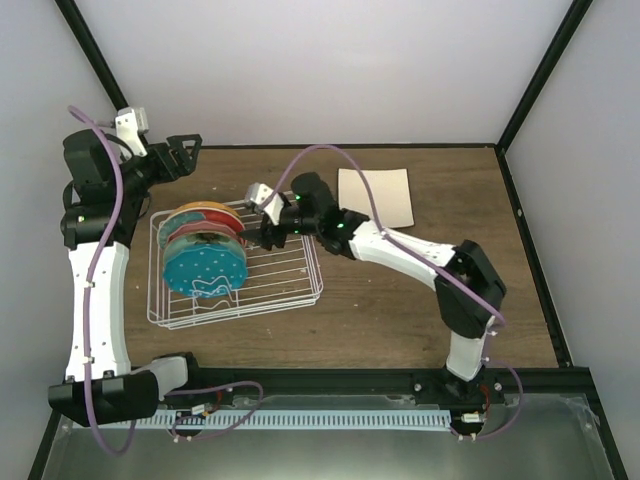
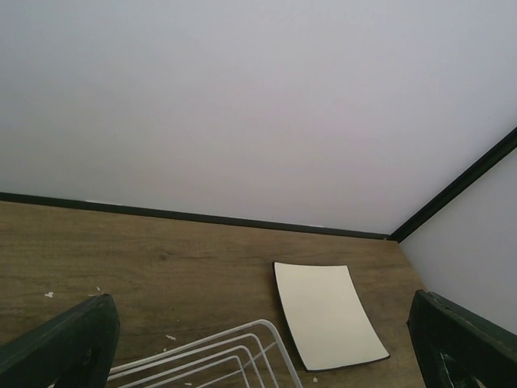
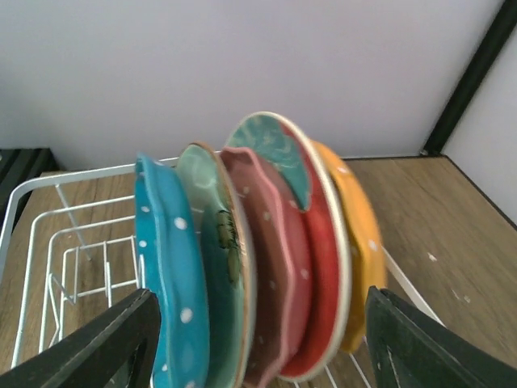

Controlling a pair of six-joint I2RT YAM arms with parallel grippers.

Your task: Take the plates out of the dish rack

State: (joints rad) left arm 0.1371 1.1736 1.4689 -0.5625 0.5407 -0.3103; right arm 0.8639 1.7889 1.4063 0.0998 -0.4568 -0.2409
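Because the five upright plates (image 3: 266, 242) stand nearly touching in the dish rack (image 3: 73, 179), we judge the main risk to be a finger wedging between neighbours, dragging two out or tipping the row. The right claw (image 3: 257, 339) is spread wide and empty. The row sits directly ahead between its fingers, the teal dotted plate (image 3: 166, 267) nearest one and the orange plate (image 3: 359, 242) nearest the other. The left claw (image 1: 186, 152) is also open, with the square cream mat (image 2: 327, 311) flat ahead of it.

Your white left arm (image 1: 95, 290) rises upright, elbow folded, its black left gripper (image 1: 188, 152) spread wide. Your white right arm (image 1: 400, 250) stretches leftward, its black right gripper (image 1: 268, 232) likewise gaping.
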